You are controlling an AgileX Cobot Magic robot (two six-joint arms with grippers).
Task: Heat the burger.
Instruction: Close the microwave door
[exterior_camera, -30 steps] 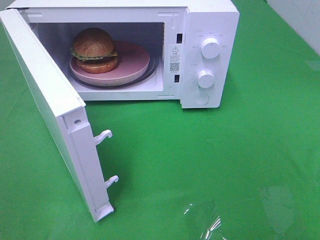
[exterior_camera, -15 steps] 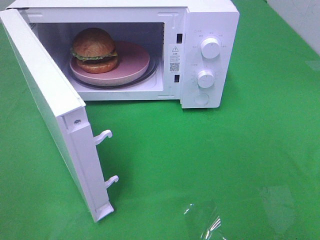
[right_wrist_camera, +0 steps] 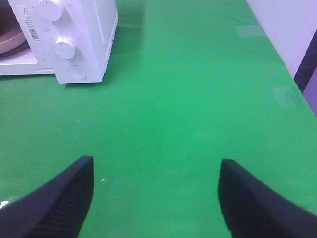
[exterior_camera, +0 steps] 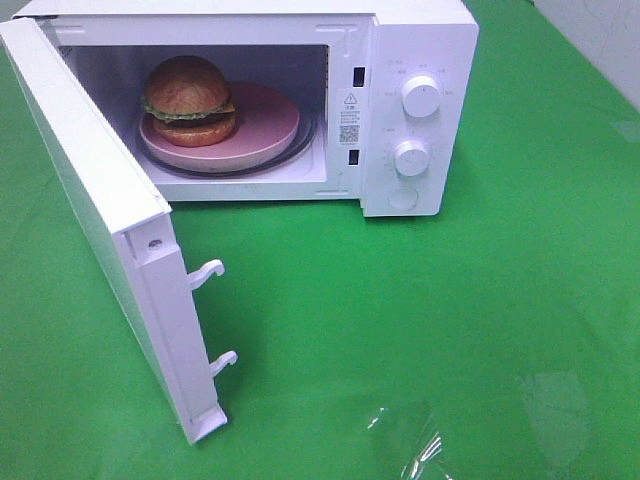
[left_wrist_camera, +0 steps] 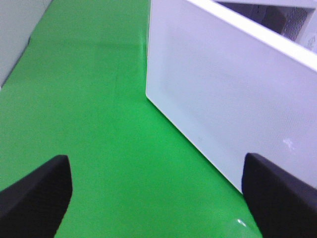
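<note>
Burger [exterior_camera: 188, 100] sits on the pink plate [exterior_camera: 272, 128] inside the microwave [exterior_camera: 425, 40], with the door [exterior_camera: 95, 190] swung wide. Left gripper [left_wrist_camera: 156, 163] and right gripper [right_wrist_camera: 156, 164] both hang open and empty over the green cloth [right_wrist_camera: 198, 99]. Burger looks light, soft and squashy, and the layers could slide, so I'd lift by the stiff plate rim, not the bun

Only the tips of the robot are visible. The left hand [left_wrist_camera: 156, 157] is two matte black fingers [left_wrist_camera: 34, 198], chunky wedges with rounded corners. They look plain and smooth, though it's kinda blurry. The right hand [right_wrist_camera: 156, 159] is the same deal, with black fingers [right_wrist_camera: 54, 203] tapering to blunt tips. Here you can make out a fine ribbed texture on the faces, like rows of tiny diagonal grooves.
</note>
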